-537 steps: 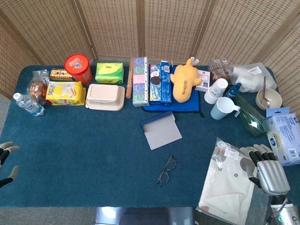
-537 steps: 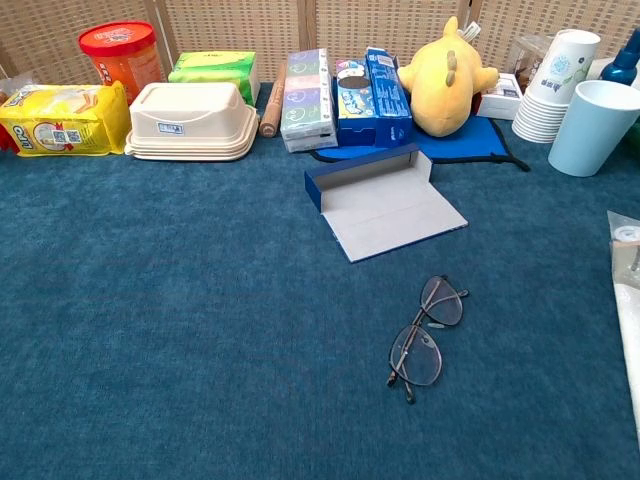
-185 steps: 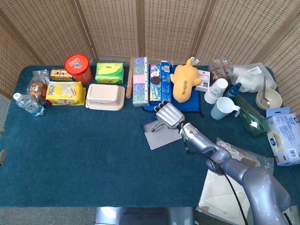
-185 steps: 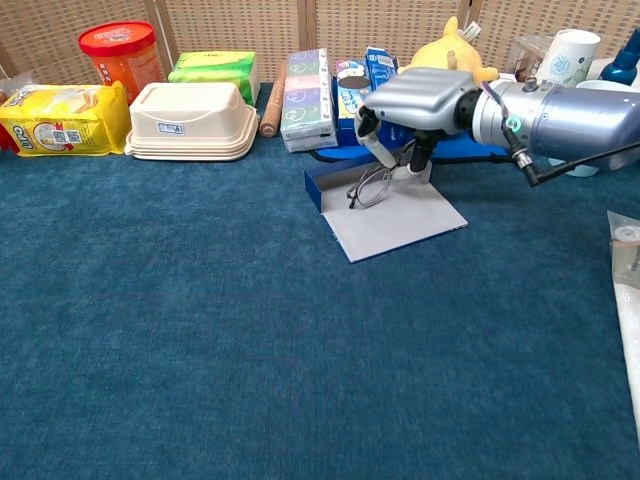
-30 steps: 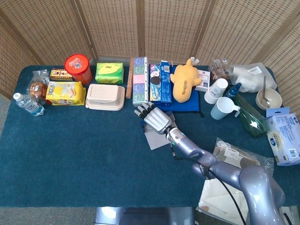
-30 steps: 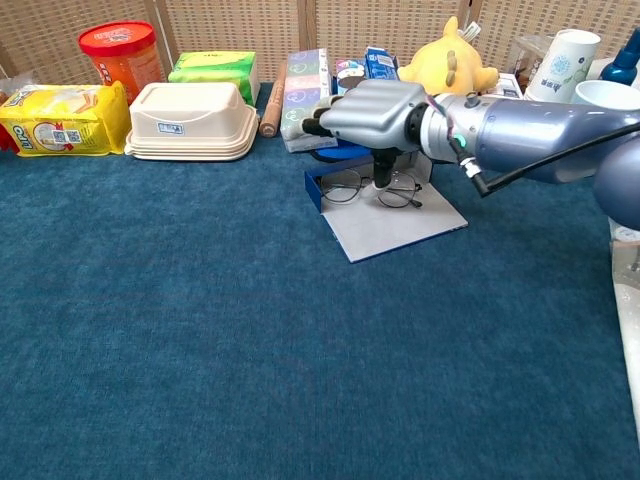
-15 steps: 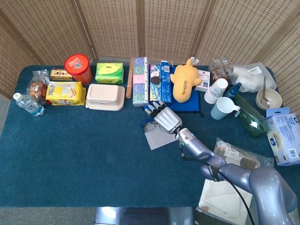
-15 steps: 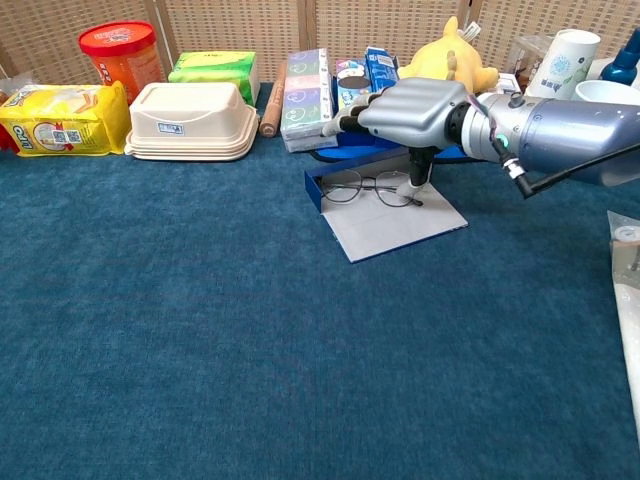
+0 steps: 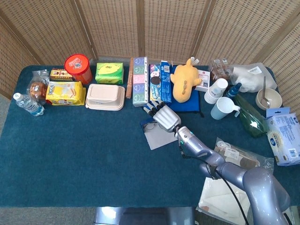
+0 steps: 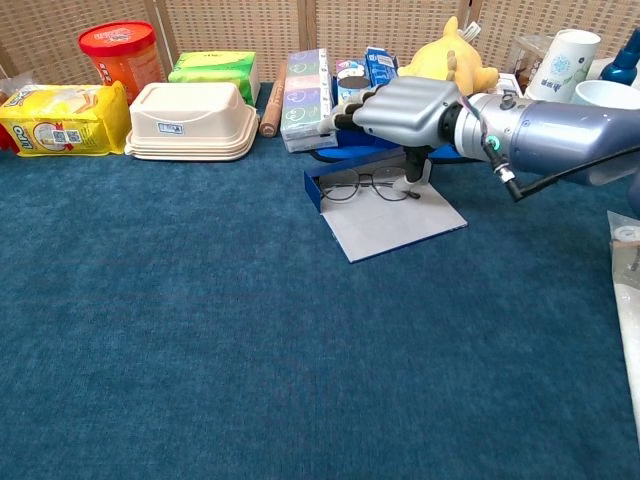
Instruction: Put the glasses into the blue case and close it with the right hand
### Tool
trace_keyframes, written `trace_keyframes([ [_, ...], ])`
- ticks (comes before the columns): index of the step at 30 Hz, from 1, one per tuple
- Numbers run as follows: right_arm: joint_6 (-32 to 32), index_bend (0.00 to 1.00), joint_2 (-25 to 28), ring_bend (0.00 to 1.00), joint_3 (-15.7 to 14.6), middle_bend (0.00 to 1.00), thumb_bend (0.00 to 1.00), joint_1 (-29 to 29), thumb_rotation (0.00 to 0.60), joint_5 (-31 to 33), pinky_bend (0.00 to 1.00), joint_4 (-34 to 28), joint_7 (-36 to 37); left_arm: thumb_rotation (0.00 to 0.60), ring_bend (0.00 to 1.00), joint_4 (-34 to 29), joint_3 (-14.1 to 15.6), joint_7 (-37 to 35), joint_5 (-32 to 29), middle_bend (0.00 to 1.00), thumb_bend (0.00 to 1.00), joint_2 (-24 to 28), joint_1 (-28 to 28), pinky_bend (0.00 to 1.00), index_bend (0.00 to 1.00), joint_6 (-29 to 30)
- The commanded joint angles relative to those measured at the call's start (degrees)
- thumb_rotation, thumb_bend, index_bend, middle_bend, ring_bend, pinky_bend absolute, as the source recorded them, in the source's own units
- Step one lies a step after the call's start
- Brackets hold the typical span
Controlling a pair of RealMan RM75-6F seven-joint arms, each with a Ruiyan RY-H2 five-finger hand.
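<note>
Silver hand (image 10: 410, 112), dark fingertips, blk cable

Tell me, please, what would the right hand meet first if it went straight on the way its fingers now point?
Probably the tissue pack: the right hand's fingers point left and away over the case, toward the back row. Depth is unclear.

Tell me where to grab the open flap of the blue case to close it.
Take the flap by its free front edge, coming from the near side: it lies flat on the cloth, hinged at the tray holding the glasses, so it folds up and back. The right hand hovers over the tray.
</note>
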Motion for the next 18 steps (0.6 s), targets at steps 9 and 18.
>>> trace_keyframes([
  [9, -1.5, 0.00, -1.3, 0.04, 0.9, 0.07, 0.21, 2.1, 0.600, -0.6, 0.14, 3.0, 1.3, 0.600, 0.17, 0.3, 0.0, -0.1, -0.2, 0.20, 0.36, -0.1, 0.3, 0.21, 0.24, 0.3],
  [18, -2.0, 0.00, 2.8, 0.04, 2.0, 0.08, 0.21, 1.9, 0.600, 0.6, 0.14, -4.2, 0.6, 0.600, 0.17, 0.9, 0.0, -0.5, 0.2, 0.20, 0.36, -0.7, -0.1, 0.21, 0.24, -0.2],
])
